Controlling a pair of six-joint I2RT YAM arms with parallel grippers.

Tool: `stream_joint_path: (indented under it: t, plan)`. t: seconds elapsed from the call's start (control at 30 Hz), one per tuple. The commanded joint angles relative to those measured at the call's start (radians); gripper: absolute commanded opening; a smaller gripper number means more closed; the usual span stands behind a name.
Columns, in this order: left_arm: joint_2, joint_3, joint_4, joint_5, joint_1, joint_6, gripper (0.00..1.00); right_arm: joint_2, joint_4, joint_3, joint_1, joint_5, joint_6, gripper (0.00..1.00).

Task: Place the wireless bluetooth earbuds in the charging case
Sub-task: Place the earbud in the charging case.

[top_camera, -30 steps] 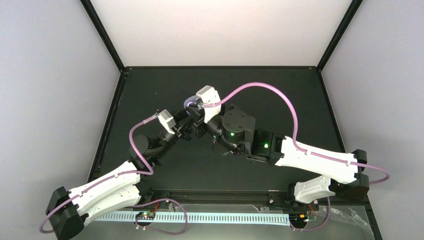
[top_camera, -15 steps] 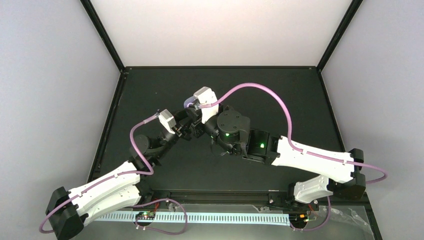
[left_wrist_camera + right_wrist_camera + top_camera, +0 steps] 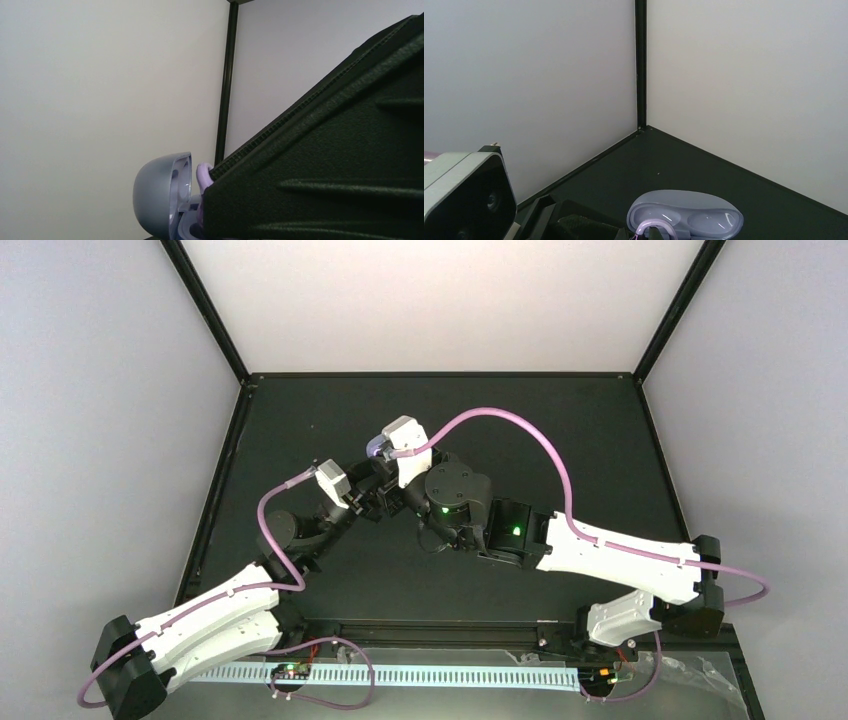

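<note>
From the near left corner, the left arm [image 3: 215,615] is angling up and rightward, its fingers [image 3: 368,502] pointing toward the middle of the bench [image 3: 560,440]. Those fingers are sitting pressed nearly together. Their own wrist view is not showing them, so I cannot tell what they are gripping, if anything. That view is showing the charging case [image 3: 161,199] low in the frame, with its lid hanging open. The lid's hollow inner face is turned toward a large black ribbed body [image 3: 325,165] just beside it, which is filling the right half of the picture.

At the centre, seen from above, the two arms are meeting tip to tip, the right arm's fingers [image 3: 388,483] sitting just beside the left ones. The case is sitting here where they meet; whether it is resting on the bench or lifted I cannot tell. The right fingers are standing closed, and whether an earbud is pinched between them is hidden. From the right wrist, the open case is showing at the bottom edge with two shallow hollows facing the lens. The left wrist camera [image 3: 468,192] is sitting near it at the lower left.

To the right, the right arm [image 3: 620,555] is running back to the near right corner, a lavender cable [image 3: 520,420] arching above it.
</note>
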Motion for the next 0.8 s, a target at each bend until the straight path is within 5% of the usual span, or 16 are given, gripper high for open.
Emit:
stream_joint_path:
  t: [0.0, 0.23, 0.77]
  plan:
    - [-0.009, 0.036, 0.015, -0.001, -0.008, 0.013, 0.02, 0.012, 0.007, 0.021, 0.003, 0.03, 0.0, 0.01]
    - [-0.014, 0.036, 0.013, -0.002, -0.008, 0.014, 0.01, 0.023, -0.011, 0.029, 0.002, 0.023, 0.006, 0.02]
    - [-0.015, 0.036, 0.006, -0.009, -0.009, 0.018, 0.02, 0.023, -0.044, 0.051, 0.001, 0.032, 0.013, 0.26]
